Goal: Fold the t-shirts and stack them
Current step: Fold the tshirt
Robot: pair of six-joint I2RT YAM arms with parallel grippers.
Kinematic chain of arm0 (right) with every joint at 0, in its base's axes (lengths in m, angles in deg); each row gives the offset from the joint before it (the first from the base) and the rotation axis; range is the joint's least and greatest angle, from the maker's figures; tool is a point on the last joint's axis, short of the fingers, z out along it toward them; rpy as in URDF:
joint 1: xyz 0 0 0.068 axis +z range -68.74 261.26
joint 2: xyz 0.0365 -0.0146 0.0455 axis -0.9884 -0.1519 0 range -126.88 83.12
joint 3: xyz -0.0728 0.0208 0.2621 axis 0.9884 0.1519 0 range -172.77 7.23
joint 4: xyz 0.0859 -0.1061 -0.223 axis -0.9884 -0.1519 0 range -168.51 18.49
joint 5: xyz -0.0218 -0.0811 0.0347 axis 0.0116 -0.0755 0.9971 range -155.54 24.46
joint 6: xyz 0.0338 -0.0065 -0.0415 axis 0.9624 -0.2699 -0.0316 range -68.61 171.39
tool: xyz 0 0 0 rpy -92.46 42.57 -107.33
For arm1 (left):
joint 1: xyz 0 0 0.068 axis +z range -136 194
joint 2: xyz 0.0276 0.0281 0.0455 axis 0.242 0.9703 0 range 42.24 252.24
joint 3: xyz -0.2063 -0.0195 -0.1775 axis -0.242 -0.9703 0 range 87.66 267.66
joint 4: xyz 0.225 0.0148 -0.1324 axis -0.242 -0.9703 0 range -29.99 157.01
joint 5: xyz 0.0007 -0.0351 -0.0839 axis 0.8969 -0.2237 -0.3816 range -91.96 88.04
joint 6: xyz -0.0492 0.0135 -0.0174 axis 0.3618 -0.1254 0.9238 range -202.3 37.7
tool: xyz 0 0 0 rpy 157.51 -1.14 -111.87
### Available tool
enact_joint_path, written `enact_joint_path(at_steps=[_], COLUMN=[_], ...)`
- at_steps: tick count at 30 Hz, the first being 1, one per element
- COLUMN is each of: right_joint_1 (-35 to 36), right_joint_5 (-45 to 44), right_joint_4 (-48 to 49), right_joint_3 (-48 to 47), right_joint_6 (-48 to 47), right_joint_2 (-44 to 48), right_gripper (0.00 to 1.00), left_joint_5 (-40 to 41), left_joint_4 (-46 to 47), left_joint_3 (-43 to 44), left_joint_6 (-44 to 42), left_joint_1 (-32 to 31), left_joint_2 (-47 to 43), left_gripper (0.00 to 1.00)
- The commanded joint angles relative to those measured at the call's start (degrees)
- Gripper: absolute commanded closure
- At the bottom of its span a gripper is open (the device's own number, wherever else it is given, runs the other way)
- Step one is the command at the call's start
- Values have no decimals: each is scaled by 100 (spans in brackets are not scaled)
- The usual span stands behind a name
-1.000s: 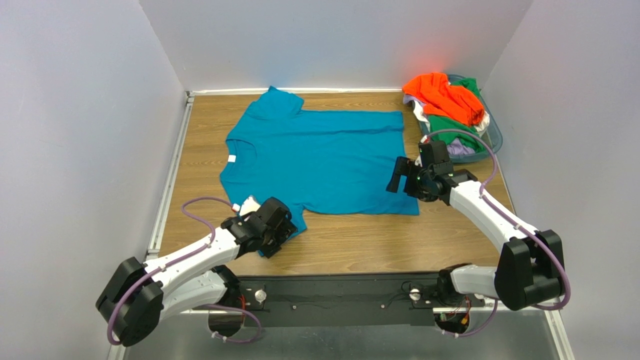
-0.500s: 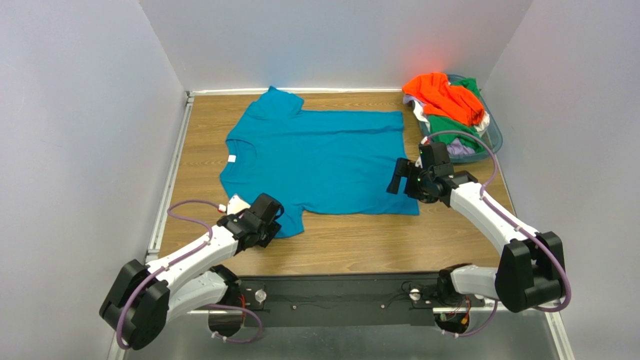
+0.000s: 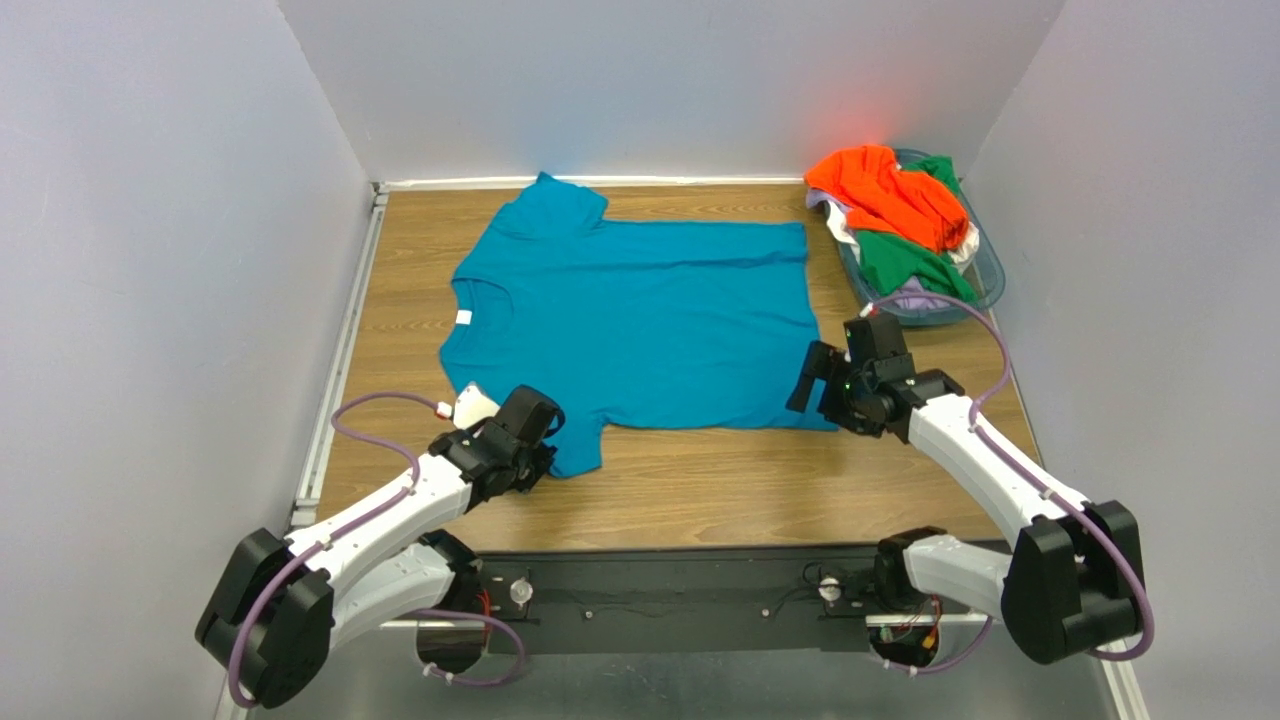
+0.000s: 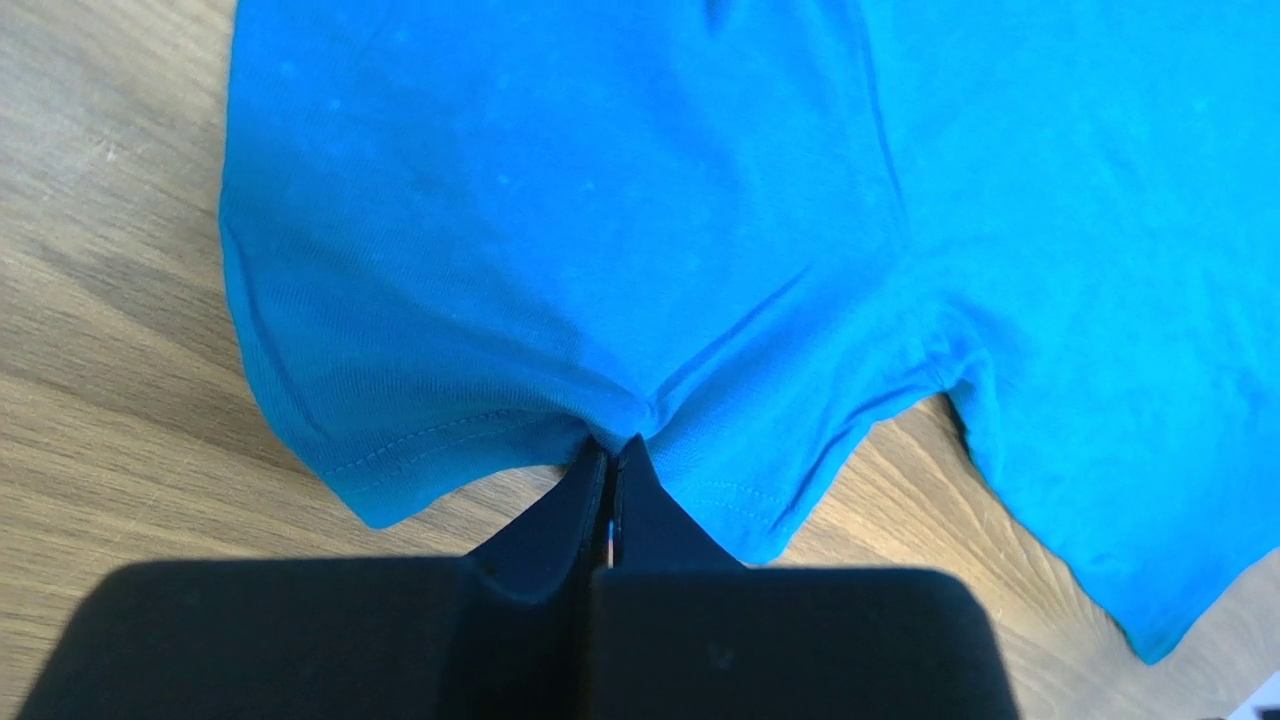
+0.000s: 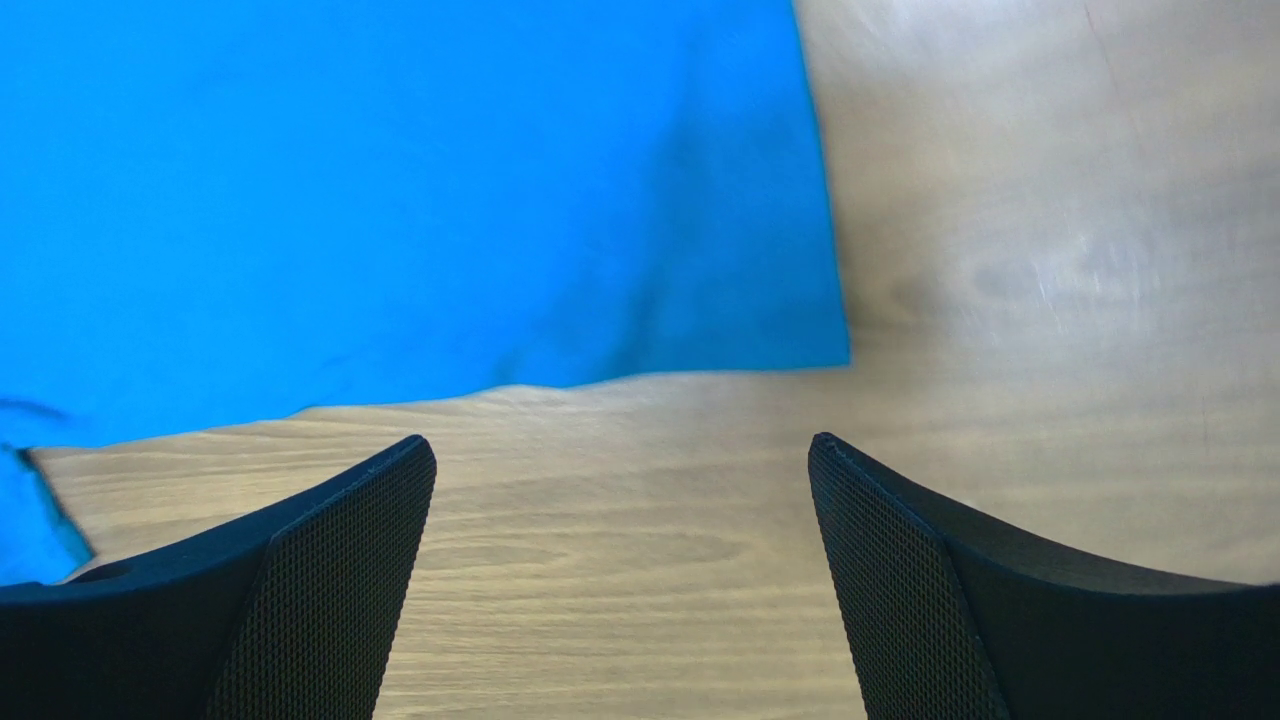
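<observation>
Teal t-shirt (image 3: 646,323) lies lengthwise across counter (image 3: 706,488)
Left jaws pinch near sleeve (image 4: 451,300); right jaws spread, hem corner (image 5: 812,345) just ahead

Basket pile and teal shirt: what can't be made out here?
- Shirt count in the basket: top view, orange t-shirt covers the rest.
- White neck label print: top view, too small.
- Teal t-shirt near sleeve: top view, left gripper hides the hem.

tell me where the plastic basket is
In the top external view the plastic basket sits at the far right corner of the table, just right of the teal t-shirt.
</observation>
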State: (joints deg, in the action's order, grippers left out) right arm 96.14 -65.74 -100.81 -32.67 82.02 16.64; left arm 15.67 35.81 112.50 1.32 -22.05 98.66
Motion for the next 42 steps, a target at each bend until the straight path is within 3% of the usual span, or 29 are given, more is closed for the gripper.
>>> enact_joint_path(at_steps=[1,6,9,10,14,21,31,32,36,42], right_joint_1=[-28,-28,-28,-37,-28,-37,-37,-37,-37,-37], right_joint_5=[-463,-786,-1076,-1139,-1403,-1491,-1509,-1448,-1026,-788], right_joint_4=[-278,-269,-234,-165,-41,179,451,451,434,-110], right_joint_3=[403,448,413,422,387,378,316,299,368,703], right_joint_6=[628,856,997,1015,1050,1032,945,927,857,997], right_joint_2=[179,-136,-339,-357,-594,-1104,-1411,-1438,-1316,-472], right_gripper=[0,2,15,25,38,46,47,59,83,96], left_joint_5=[206,197,188,197,215,250,338,338,303,-145], left_joint_4=[-26,-18,-18,-18,-26,-9,-35,-61,-263,-413], left_joint_3=[47,82,82,74,56,38,109,135,232,293], left_joint_6=[-302,-381,-398,-407,-416,-425,-451,-451,-451,-495], left_joint_1=[19,28,28,28,28,28,19,28,28,19], left_joint_2=[-175,-289,-334,-351,-413,-448,-431,-430,-430,-580], left_gripper=[100,100,100,100,100,100,100,100,100,100])
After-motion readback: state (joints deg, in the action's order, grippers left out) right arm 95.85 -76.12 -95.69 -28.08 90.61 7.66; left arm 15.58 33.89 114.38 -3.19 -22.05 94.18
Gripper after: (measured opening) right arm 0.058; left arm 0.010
